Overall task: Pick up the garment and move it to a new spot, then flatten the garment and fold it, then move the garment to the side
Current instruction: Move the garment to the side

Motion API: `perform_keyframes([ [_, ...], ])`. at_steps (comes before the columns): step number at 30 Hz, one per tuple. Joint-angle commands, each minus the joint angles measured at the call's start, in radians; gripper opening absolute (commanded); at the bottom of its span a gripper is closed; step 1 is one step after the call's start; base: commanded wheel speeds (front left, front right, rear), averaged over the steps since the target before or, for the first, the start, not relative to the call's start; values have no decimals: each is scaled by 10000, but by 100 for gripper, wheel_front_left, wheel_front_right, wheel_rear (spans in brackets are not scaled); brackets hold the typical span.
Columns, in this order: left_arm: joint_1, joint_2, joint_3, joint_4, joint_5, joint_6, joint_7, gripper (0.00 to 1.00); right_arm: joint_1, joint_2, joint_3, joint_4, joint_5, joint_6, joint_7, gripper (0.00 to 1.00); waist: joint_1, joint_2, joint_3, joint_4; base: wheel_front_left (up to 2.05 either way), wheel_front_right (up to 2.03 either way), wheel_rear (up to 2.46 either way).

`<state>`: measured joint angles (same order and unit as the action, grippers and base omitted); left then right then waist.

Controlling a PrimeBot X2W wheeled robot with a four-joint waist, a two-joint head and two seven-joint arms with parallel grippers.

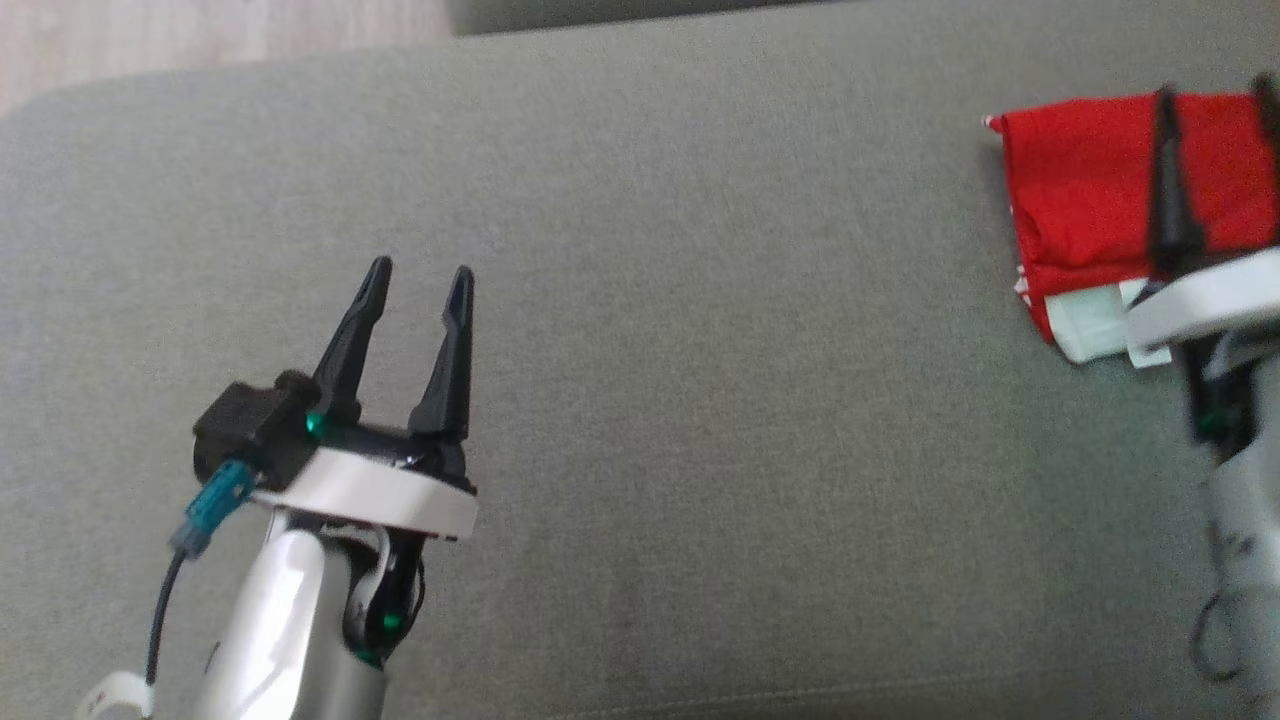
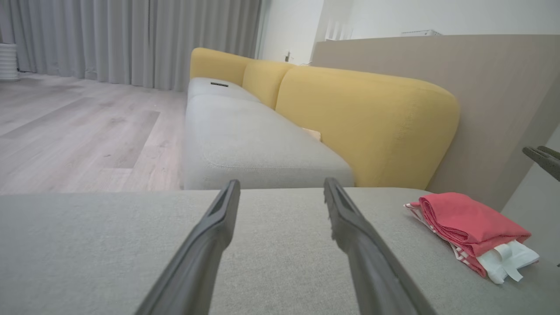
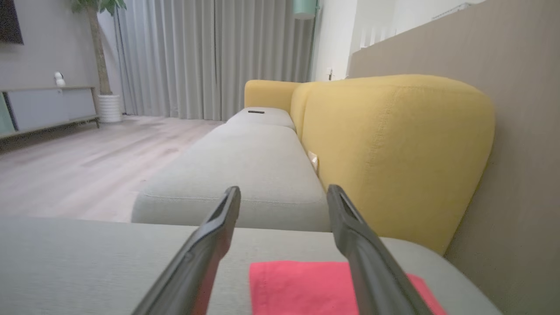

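A broad grey woven-fabric seat cushion (image 1: 640, 330) carries a folded red cloth garment with white trim (image 1: 1085, 195). The garment lies flat near the cushion's right end, its white part toward the near edge.

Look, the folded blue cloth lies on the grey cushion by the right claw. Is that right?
No. The folded cloth is red, not blue; the head view shows it. It does lie on the grey cushion by the right claw.

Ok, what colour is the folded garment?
The garment is red with white at one end, clearest in the left wrist view.
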<state>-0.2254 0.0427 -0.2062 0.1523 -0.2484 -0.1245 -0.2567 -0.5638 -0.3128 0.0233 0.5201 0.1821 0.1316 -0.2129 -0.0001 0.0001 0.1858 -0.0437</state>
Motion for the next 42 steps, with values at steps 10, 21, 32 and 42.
perform_keyframes([
  [10, 903, 77, 791, -259, -192, -59, -51, 100, 2395, 2009, -19, -2520, 243, -9, -392, 100, 1, -1, -1088, 502, 0, 0, 0],
  [21, 1636, 76, 702, -252, -320, 372, -51, 100, 4331, 2618, 111, -2888, 188, -9, -484, 100, 1, -1, -1517, 722, 0, 0, 0],
  [32, 1708, 76, 863, -361, -511, 439, -51, 100, 4345, 2624, 258, -3075, 385, -9, -487, 100, 1, -1, -1531, 745, 0, 0, 0],
  [42, 1702, 76, 1032, -400, -663, 705, -51, 100, 4296, 2625, 290, -3127, 310, -9, -487, 100, 1, -1, -1549, 680, 0, 0, 0],
])
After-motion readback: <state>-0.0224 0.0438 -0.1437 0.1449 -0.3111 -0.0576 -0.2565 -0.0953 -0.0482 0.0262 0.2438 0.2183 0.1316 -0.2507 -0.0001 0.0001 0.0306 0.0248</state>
